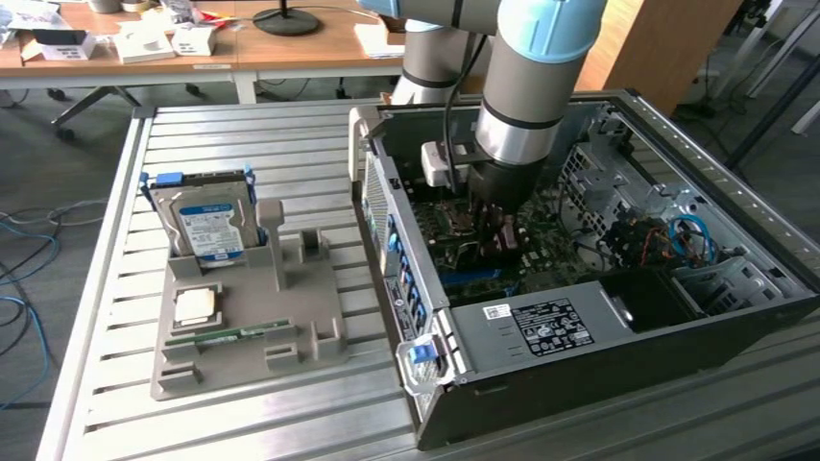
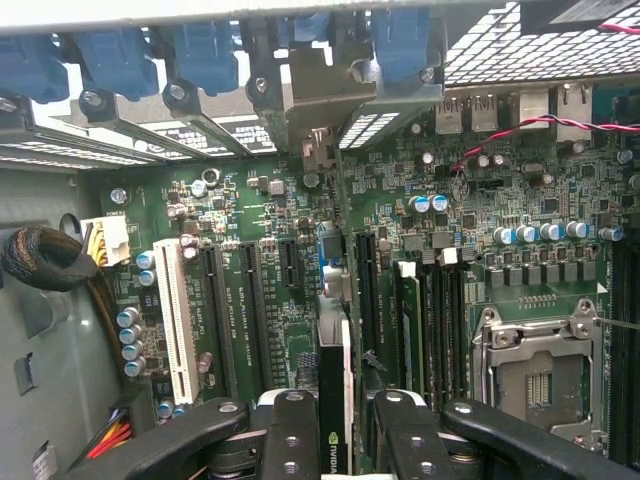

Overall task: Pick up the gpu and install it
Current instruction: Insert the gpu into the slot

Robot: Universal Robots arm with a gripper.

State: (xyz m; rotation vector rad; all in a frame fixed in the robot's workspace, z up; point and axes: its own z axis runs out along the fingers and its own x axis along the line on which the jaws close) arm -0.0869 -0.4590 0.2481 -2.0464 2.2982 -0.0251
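Slatted table [image 1: 103, 317] bears a grey holder [image 1: 237, 370] (exterior view's left) and computer case [image 1: 615, 375]

arm [image 1: 519, 86]: grey tubes, light-blue joint caps | cable [image 1: 447, 101]: black | tool [image 2: 347, 432]: black, screwed links

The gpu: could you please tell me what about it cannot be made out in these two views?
1. Wrist view: the gpu sits edge-on in the gripper, its faces unseen, one end cut by the picture's edge.
2. Exterior view: the gripper and arm hide whether it is seated.

Probably a robotics lab, slatted aluminium bench [image 1: 230, 144], opened computer case [image 1: 615, 370], cluttered wooden desks [image 1: 321, 50], loose floor cables [image 1: 29, 229]
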